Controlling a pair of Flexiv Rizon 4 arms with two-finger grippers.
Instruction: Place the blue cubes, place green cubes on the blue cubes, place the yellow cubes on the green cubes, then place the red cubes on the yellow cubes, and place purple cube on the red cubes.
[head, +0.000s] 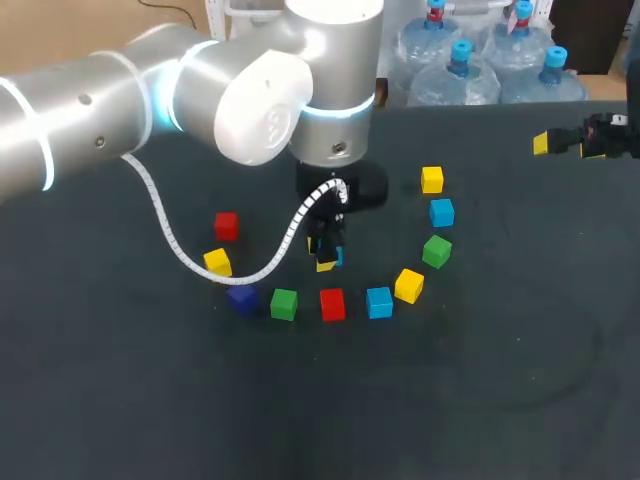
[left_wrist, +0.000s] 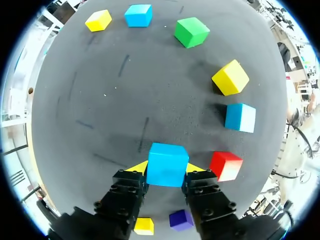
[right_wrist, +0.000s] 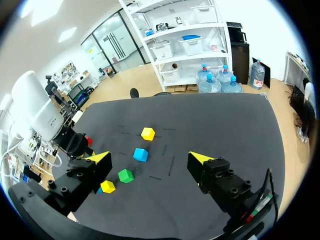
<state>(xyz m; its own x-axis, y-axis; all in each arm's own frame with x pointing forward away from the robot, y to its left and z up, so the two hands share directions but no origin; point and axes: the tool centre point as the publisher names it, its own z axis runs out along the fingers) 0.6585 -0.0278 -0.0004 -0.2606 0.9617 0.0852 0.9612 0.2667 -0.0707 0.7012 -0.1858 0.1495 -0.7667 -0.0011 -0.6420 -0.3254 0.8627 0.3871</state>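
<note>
Inside a ring of cubes, my left gripper (head: 326, 256) is shut on a blue cube (left_wrist: 167, 164), one yellow tip on each side of it. To its right lie a yellow cube (left_wrist: 98, 20), a blue cube (left_wrist: 138, 15) and a green cube (left_wrist: 191, 31). Beside it are a yellow cube (left_wrist: 230, 77), a blue cube (left_wrist: 240, 117) and a red cube (left_wrist: 226, 166). The purple cube (head: 242, 298) sits at the ring's front left, next to a green cube (head: 284, 303). My right gripper (head: 565, 145) hangs open and empty at the table's far right.
Another red cube (head: 226, 225) and a yellow cube (head: 217, 262) lie at the ring's left side. My left arm's white cable (head: 170, 235) loops over them. The dark table (head: 470, 400) is bare in front of the ring and to its right.
</note>
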